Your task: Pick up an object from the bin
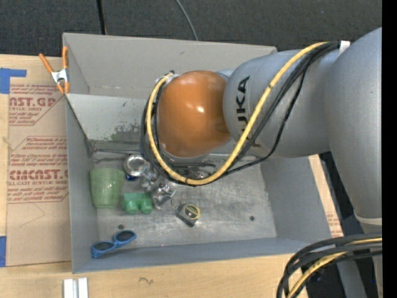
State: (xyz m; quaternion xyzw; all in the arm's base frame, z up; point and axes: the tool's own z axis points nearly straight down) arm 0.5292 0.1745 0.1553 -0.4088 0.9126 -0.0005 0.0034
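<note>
The gripper (153,184) hangs beside a pale green cup (107,187) and a green block (136,203). If it is open, I cannot tell.

A pale green translucent cup (107,187) rests at the view's left of the bin (239,194); just beside it, toward the middle, sits a darker green block (136,204) — low and squat. A small grey-and-yellow piece (188,213) lies apart near the middle; blue sunglasses (113,243) lie flat by the near-left corner — well clear of the others.
</note>
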